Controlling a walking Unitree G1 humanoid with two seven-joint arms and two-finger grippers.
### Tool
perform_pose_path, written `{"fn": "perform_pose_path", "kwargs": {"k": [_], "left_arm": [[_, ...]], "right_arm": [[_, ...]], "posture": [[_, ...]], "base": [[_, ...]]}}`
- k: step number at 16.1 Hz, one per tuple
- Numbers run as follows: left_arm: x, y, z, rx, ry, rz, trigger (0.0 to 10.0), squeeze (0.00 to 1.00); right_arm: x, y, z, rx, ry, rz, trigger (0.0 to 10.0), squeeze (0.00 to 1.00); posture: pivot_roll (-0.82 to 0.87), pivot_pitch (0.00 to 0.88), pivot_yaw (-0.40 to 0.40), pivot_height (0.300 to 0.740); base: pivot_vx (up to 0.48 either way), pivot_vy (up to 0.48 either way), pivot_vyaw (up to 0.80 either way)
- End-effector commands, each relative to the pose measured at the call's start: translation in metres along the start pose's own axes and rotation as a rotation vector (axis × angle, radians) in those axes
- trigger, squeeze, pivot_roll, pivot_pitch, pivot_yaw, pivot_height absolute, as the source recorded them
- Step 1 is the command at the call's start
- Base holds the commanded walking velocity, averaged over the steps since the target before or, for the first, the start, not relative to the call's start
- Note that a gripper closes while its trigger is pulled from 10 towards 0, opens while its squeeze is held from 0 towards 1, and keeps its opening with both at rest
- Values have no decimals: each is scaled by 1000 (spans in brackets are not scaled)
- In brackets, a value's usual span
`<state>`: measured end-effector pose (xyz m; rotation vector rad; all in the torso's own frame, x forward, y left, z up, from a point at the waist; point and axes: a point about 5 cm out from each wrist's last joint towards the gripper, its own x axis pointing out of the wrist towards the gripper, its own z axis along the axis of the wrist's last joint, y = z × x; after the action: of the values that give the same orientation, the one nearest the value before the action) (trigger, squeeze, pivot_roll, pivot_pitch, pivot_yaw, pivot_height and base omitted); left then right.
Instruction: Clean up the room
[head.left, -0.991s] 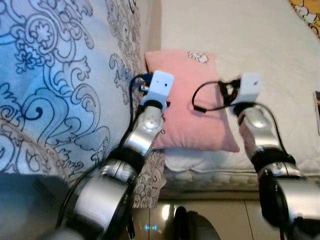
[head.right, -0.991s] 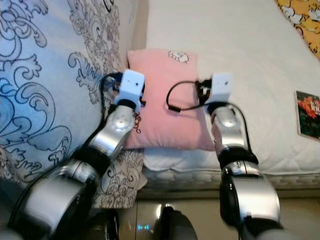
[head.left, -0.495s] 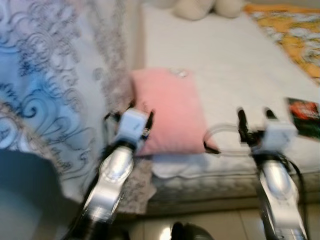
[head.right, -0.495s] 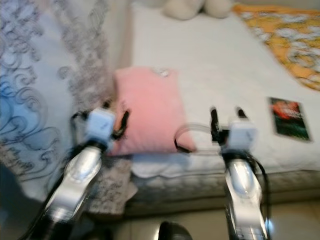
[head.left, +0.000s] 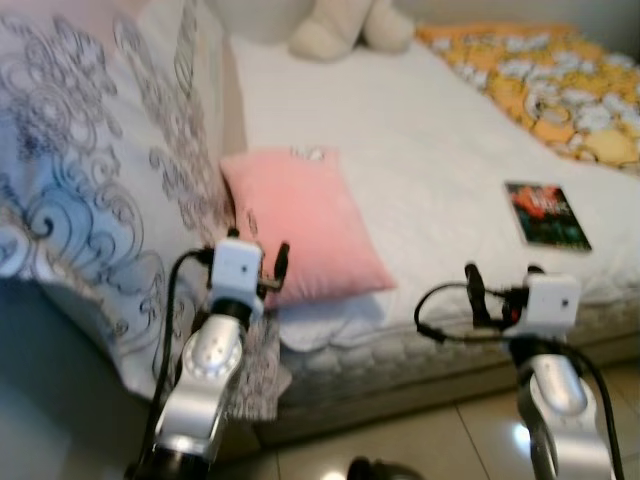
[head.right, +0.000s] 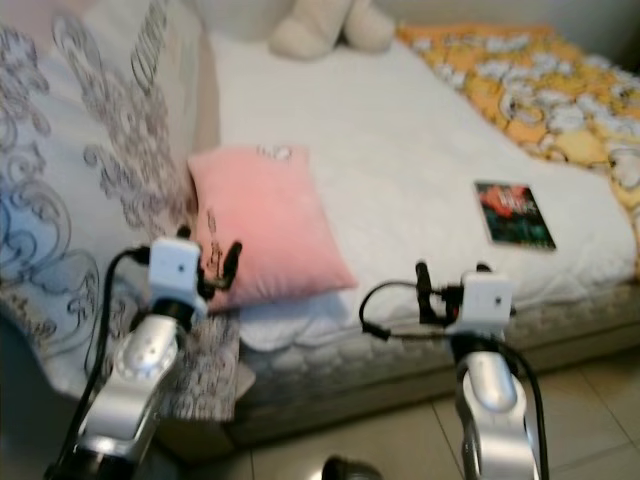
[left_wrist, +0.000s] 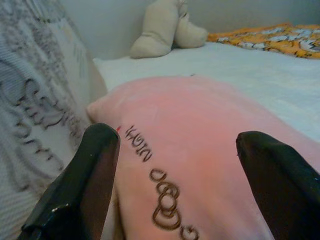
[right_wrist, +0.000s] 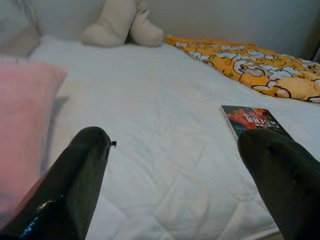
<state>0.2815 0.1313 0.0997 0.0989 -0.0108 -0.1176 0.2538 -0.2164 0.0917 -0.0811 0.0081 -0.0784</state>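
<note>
A pink pillow (head.left: 300, 225) lies on the white mattress (head.left: 430, 170) beside a large patterned duvet (head.left: 90, 190). My left gripper (head.left: 258, 250) hovers open at the pillow's near left corner; in the left wrist view the pillow (left_wrist: 190, 160) spans the gap between the black fingers (left_wrist: 75, 195). My right gripper (head.left: 500, 280) is open and empty at the bed's front edge, right of the pillow. A dark-covered book (head.left: 545, 215) lies flat on the mattress beyond it, and the right wrist view has the book (right_wrist: 252, 120) ahead.
A cream plush toy (head.left: 340, 25) sits at the head of the bed. A yellow printed blanket (head.left: 540, 80) covers the far right side. Tiled floor (head.left: 440, 440) runs along the bed's front edge. The duvet hangs over the bed's left corner.
The camera has pulled back and now shows more of the bed. Both grippers have drawn back from over the pillow toward the front edge; the right one now stands clear of it.
</note>
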Motion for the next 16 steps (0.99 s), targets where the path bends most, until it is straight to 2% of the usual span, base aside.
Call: {"fn": "perform_pose_path", "kwargs": {"k": [1, 4, 11, 13, 16], "left_arm": [[3, 1, -1, -12, 21, 4, 10000, 0], [11, -1, 3, 28, 1, 0, 10000, 0], [11, -2, 4, 13, -13, -6, 10000, 0], [17, -1, 6, 20, -20, -24, 10000, 0], [26, -2, 7, 11, -18, -55, 10000, 0]], "right_arm": [[6, -5, 4, 25, -3, -14, 10000, 0], [16, 0, 9, 33, -2, 12, 10000, 0], [11, 10, 2, 33, 25, 50, 10000, 0], [11, 11, 4, 5, 11, 48, 10000, 0], [10, 11, 1, -1, 26, 28, 10000, 0]], "posture": [[-84, 0, -13, 740], [-86, 0, -11, 740], [-79, 0, -20, 740], [-82, 0, -17, 740], [-99, 0, -7, 740]], "base": [[0, -428, 0], [0, -426, 475], [0, -427, 653], [0, -428, 653], [0, -426, 0]]}}
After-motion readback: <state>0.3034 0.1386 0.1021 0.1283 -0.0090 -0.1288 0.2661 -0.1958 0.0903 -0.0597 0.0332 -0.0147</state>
